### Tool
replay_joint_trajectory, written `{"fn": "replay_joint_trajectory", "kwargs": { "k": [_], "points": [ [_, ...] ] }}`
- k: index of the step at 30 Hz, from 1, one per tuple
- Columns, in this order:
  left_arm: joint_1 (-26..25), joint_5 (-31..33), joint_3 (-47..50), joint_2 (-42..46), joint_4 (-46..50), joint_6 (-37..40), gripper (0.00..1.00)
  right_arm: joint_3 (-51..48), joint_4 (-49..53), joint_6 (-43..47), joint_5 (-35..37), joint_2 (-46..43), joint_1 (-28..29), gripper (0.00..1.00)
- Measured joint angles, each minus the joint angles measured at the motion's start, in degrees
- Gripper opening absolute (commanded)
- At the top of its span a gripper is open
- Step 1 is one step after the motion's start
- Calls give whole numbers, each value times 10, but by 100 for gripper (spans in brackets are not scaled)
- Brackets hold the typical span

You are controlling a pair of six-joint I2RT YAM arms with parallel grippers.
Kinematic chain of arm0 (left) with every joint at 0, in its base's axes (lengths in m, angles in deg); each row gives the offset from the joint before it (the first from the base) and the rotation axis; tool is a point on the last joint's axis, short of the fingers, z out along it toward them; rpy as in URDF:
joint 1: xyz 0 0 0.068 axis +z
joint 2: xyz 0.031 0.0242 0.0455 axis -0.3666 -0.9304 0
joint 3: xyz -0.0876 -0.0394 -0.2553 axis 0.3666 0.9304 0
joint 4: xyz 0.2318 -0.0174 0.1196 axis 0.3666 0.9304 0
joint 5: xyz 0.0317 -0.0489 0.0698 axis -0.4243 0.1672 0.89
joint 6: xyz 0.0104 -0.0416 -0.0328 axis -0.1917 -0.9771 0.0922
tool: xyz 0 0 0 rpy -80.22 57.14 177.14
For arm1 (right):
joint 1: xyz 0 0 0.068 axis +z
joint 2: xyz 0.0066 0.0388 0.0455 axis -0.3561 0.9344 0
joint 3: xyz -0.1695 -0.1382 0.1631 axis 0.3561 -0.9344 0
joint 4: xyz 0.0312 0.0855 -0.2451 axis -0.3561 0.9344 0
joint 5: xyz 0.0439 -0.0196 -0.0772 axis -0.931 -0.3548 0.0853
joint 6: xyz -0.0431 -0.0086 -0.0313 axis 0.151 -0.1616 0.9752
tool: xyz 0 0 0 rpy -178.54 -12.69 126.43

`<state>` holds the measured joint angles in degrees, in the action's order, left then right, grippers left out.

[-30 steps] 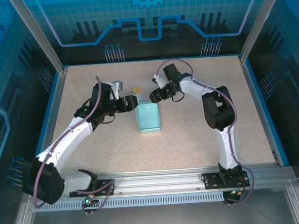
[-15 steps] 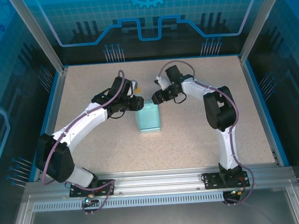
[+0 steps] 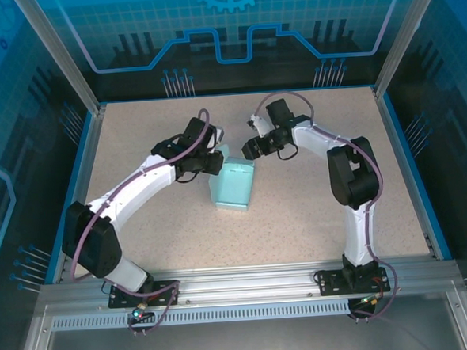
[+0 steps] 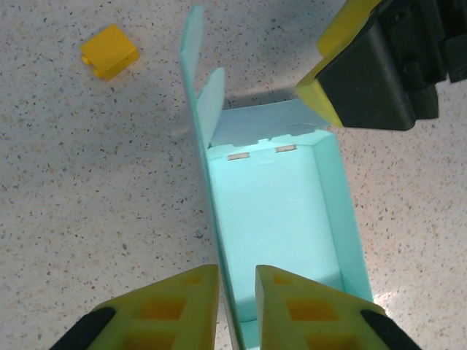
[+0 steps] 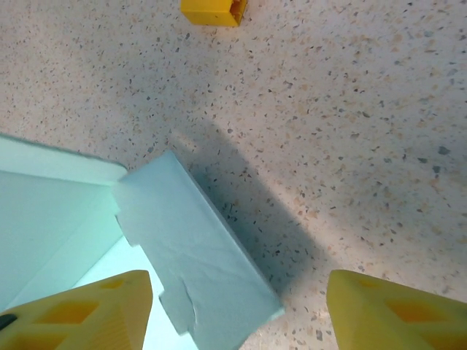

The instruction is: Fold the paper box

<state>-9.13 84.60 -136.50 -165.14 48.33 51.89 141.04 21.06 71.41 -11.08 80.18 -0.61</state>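
Your light blue paper box (image 3: pixel 234 187) of thin card sits on the speckled beige surface (image 3: pixel 315 210), about in the middle from left to right and a bit toward the far side. It is a small rectangle with its top open, so you can look down into it. It lies slightly turned, with its far end leaning to the right.

Your left end effector (image 3: pixel 214 163) is at the far left corner of the paper box. In the left wrist view the left end effector (image 4: pixel 237 271) has its two yellow fingers (image 4: pixel 157 310) close together, and the left wall of the paper box (image 4: pixel 277 211) runs up between them. It is closing on that wall. A tall flap and a small rounded flap stand up at the far end of the same wall.

Your right end effector (image 3: pixel 250 148) is just past the far right corner of the paper box. Seen from the left wrist, its yellow tip touches the short flap at the far end. In the right wrist view the right end effector (image 5: pixel 237 284) has its fingers spread wide, and that flap of the paper box (image 5: pixel 197 248) lies between them.

A small yellow block (image 4: pixel 109 51) rests on the surface near the far left of the paper box, apart from it. The same small yellow block (image 5: pixel 213 9) is at the top edge of the right wrist view.
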Motion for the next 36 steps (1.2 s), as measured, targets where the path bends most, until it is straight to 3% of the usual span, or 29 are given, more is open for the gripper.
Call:
{"fn": "replay_joint_trajectory", "kwargs": {
  "k": [12, 21, 29, 36],
  "points": [
    [-2, -10, -45, -39, 18, 137, 13, -87, 0, -22, -1, -81, -29, 66],
    [-3, -72, -96, -62, 29, 253, 12, -193, -6, -67, -26, -177, -47, 65],
    [-3, -104, -111, -88, 30, 297, 12, -284, -21, -97, -63, -228, -83, 61],
    [-3, -125, -112, -91, 30, 314, 12, -311, -45, -116, -90, -221, -114, 59]
  ]
}}
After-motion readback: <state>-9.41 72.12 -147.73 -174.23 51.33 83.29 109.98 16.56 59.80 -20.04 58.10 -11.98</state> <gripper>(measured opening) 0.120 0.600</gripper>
